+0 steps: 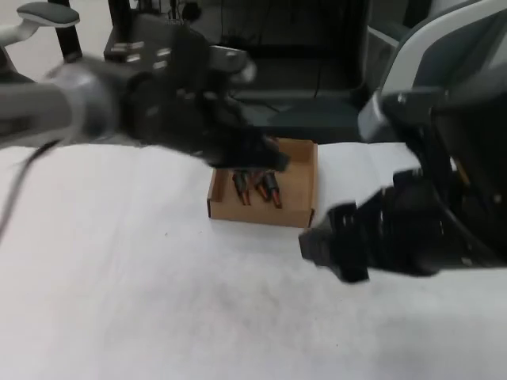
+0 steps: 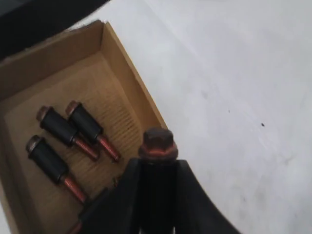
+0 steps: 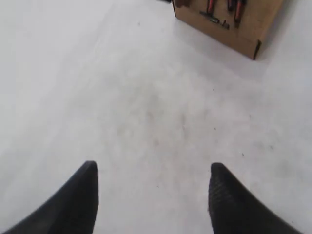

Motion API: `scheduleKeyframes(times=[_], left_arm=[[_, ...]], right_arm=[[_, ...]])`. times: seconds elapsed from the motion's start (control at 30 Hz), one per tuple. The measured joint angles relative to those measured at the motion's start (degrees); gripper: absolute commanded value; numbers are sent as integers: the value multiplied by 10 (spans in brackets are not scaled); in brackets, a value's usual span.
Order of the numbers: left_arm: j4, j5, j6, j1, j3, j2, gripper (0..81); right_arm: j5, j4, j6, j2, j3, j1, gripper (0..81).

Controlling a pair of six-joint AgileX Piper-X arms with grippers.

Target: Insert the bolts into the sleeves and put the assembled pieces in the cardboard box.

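**Over the box, the left gripper holds a bolt; the right one hangs open beside it**

Over the box (image 2: pixel 130 80), the left gripper (image 2: pixel 157 168) is clenched on a bolt (image 2: pixel 157 145). The bolt's coppery hex head stands clear past the fingertips, and its dark sleeve (image 2: pixel 157 195) is pinched between them. In the high view the left arm reaches in from the left side, with its gripper (image 1: pixel 252 152) above the box's (image 1: pixel 305 186) far part. On the box floor lie four assembled pieces (image 2: pixel 56 126), each a black sleeve with a threaded copper end sticking out. Two lie side by side and a third is just beside them, these three slanted the same way.

The right gripper (image 3: pixel 153 168) is off the box's near right corner, above the white bench (image 3: pixel 146 107). Its fingers are spread wide with nothing between them, and it points toward the box (image 3: pixel 229 29). In the high view this gripper (image 1: pixel 329 244) sits low, near the box's front wall but apart from it.
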Motion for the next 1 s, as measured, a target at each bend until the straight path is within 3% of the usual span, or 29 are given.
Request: scheduleKeyframes(times=[0.27, 0.37, 0.57, 0.83, 0.9, 1.0], left_arm=[[90, -36, 9, -20, -189, 152, 17], [106, -58, 14, -20, -237, 188, 17], [113, -86, 36, -18, -292, 235, 17], [143, -100, 43, -15, -310, 274, 8], [153, -102, 43, -14, -312, 274, 118], [162, -103, 45, -14, -313, 274, 417]], right_arm=[[-16, -1, -76, 15, 12, -28, 659], [-56, -7, -88, 43, 13, -52, 659], [-114, -34, -93, 72, 13, -75, 659], [-135, -59, -93, 73, 13, -75, 659], [-136, -58, -93, 73, 13, -75, 659], [-140, -59, -93, 73, 13, -75, 659]])
